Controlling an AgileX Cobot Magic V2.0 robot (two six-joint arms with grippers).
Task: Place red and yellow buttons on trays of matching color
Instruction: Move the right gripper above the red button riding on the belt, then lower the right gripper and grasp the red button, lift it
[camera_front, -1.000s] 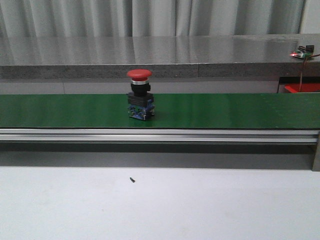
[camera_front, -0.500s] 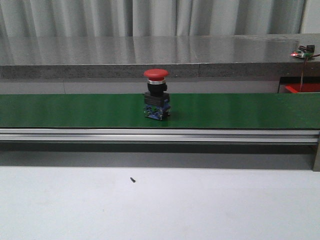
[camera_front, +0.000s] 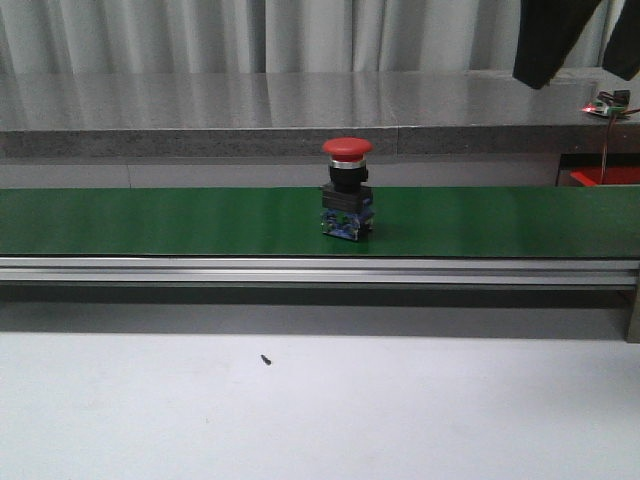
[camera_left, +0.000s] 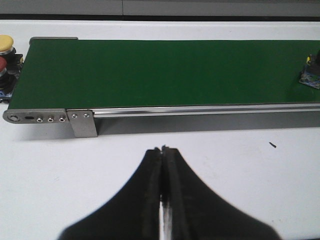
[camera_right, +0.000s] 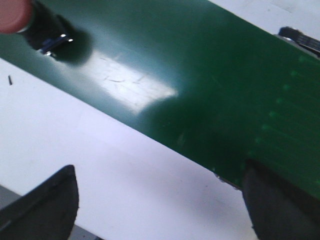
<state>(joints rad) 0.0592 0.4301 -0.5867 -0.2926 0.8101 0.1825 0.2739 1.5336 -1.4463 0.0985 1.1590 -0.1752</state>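
A red mushroom button (camera_front: 347, 190) on a black and blue base stands upright on the green conveyor belt (camera_front: 150, 220), near its middle. It also shows in the right wrist view (camera_right: 14, 15), and its base shows at the edge of the left wrist view (camera_left: 311, 75). My right gripper (camera_front: 585, 40) hangs open and empty high above the belt, to the right of the button; in its own view (camera_right: 160, 205) the fingers stand wide apart. My left gripper (camera_left: 163, 150) is shut and empty over the white table, in front of the belt. A red tray (camera_front: 605, 177) shows at far right.
A yellow button (camera_left: 6, 42) and another red button (camera_left: 2, 65) sit beside the belt's end in the left wrist view. The belt's aluminium rail (camera_front: 300, 270) runs along its front. A small dark screw (camera_front: 265, 359) lies on the white table. A grey counter stands behind.
The red button has travelled to the right along the belt. My right gripper's fingers have come into the front view at top right.
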